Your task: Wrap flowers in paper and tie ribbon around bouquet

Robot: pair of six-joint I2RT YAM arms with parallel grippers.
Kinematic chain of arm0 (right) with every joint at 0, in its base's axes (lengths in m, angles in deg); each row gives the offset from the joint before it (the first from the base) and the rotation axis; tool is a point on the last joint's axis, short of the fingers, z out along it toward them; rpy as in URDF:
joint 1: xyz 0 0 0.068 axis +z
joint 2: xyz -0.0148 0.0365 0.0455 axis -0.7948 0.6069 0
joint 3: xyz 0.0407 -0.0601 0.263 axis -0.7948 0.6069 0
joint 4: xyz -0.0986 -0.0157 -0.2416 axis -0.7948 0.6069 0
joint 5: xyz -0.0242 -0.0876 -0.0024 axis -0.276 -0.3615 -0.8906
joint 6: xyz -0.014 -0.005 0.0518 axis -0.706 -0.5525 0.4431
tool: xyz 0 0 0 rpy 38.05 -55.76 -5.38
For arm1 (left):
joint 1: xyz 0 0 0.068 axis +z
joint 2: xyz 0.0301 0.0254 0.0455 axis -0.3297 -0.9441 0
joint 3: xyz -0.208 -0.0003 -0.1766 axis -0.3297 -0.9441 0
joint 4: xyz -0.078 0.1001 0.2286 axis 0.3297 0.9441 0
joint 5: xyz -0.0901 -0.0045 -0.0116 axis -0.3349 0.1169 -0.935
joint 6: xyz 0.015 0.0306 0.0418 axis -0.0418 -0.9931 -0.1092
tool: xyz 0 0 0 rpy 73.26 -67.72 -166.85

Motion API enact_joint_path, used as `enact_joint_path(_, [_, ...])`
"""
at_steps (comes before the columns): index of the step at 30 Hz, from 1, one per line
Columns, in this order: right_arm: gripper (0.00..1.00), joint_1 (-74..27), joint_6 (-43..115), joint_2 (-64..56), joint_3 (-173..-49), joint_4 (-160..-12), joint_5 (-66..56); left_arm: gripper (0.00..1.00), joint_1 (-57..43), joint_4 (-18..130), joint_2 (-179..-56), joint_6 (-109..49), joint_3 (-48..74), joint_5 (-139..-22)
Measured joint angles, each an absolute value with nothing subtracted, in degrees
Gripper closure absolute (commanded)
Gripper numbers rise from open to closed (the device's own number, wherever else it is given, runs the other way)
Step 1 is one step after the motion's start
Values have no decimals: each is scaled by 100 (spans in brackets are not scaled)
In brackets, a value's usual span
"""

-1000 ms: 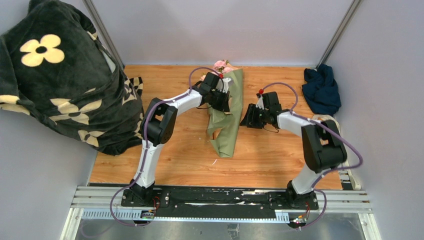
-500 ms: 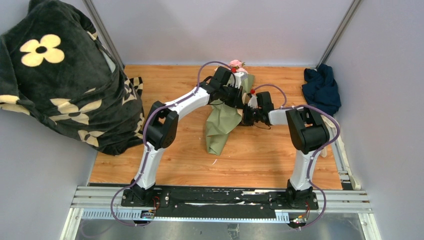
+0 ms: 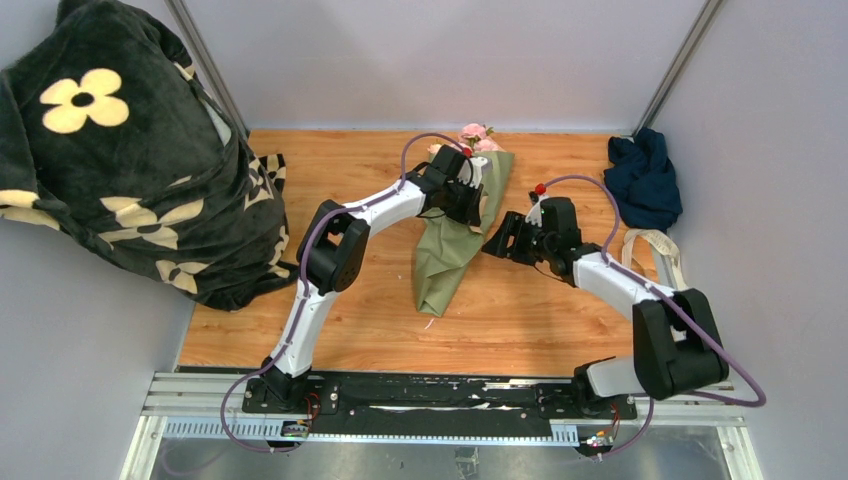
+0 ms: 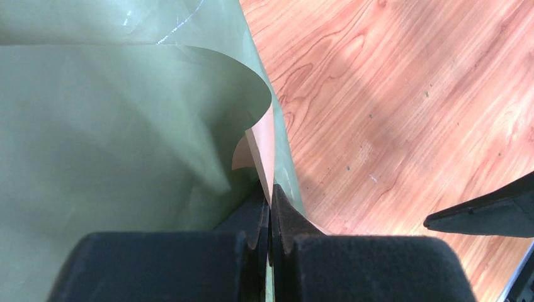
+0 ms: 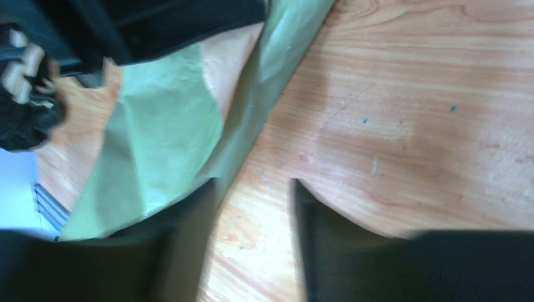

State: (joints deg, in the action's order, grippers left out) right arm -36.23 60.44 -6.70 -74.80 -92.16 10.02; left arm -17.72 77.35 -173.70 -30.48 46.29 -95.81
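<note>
Top external view: the bouquet, a long tapering olive-green paper cone [image 3: 447, 262], lies on the orange-brown wooden table [image 3: 340, 165] between the two arms, its narrow end toward the robot's bases. The pink rose-like flowers [image 3: 478, 134] poke out of its wide far end; the stems inside the wrap are hidden. The left gripper [image 3: 474, 208] sits on the upper part of the cone. In the left wrist view, its jaws are pressed together on the rolled edge of the paper [image 4: 113, 126], where the tan kraft inner face [image 4: 261, 145] curls out from under the green. The right gripper [image 3: 497, 243] is just beside the cone on its right. In the right wrist view, its two dark, blurred fingers [image 5: 189, 251] stand wide apart over bare wood with nothing between them, one finger close against the paper's edge [image 5: 157, 138]; whether it touches cannot be told. The long narrow cream-beige fabric ribbon [image 3: 652, 246] lies looped near the table's right edge, well apart from the bouquet. A crumpled dark navy cloth [image 3: 640, 180] sits at the far right corner, and a black blanket with cream flower prints [image 3: 120, 150] is heaped at the left.
</note>
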Motion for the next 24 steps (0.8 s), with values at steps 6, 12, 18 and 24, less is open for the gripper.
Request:
enact_joint_path(6, [29,-3584,5970,-285,-7782,-9525,1133,100,-1775,7738,-17372,-3040,4651,-9581])
enact_joint_path(12, [76,-3481,5804,639,-8315,-9573,1267,100,-1775,7738,-17372,-3040,4651,-9581])
enact_joint_path(18, [100,-3475,5802,1133,-8501,-9645,1533,50,-1772,7937,-17403,-3179,4819,-9653])
enact_joint_path(24, [100,-3501,5778,1203,-8448,-9678,1472,28,-1770,8874,-17077,-4156,5414,-10158])
